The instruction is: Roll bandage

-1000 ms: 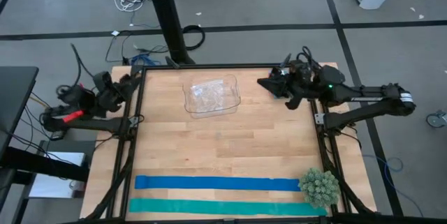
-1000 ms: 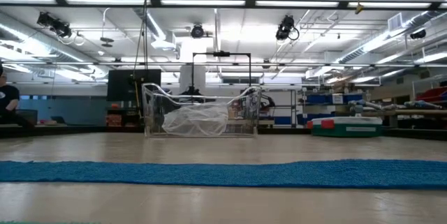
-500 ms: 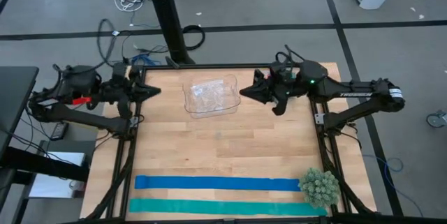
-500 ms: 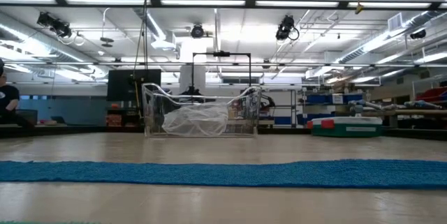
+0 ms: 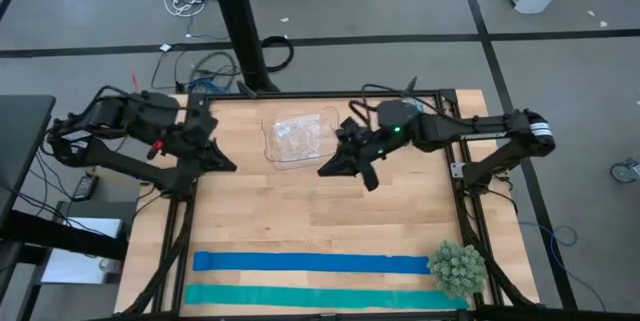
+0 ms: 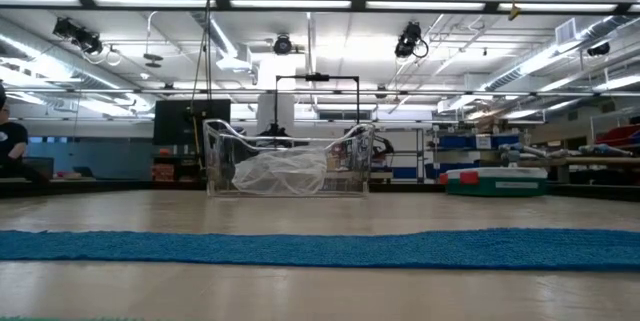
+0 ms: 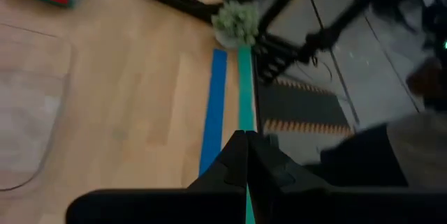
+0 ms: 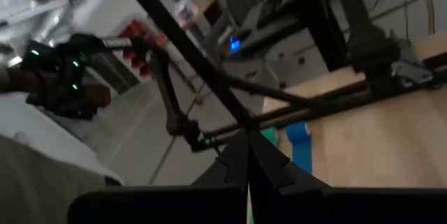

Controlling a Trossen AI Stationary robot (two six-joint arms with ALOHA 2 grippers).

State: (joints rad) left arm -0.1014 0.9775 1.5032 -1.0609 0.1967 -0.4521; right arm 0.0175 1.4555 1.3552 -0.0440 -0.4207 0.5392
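Left gripper [image 5: 222, 160]: fingers seen pressed together in the left wrist view, nothing held, nothing touched; it is placed over the far-left part of the table [image 5: 330, 206], just inside the left edge

Right gripper [image 5: 330, 169]: fingers likewise closed tip to tip in the right wrist view, empty; it is held over the far middle of the table, just beside the near right corner of the clear plastic container [image 5: 302, 137]

Both grippers are kept well apart from the bandage [image 5: 310, 262]

Open room: a broad band of bare wood is left between the grippers and the near strips. The far centre is taken by the clear container, with crumpled clear plastic seen inside it in the low view. The near-right corner is occupied by a small spiky green plant [image 5: 457, 268]

Bandage: unrolled, laid flat near the near edge, long axis running left to right, its right end close to the plant. A teal strip [image 5: 320, 297] is laid parallel just nearer the edge, beside it but not overlapping

A person is seen at the far left of the low view, beyond the table
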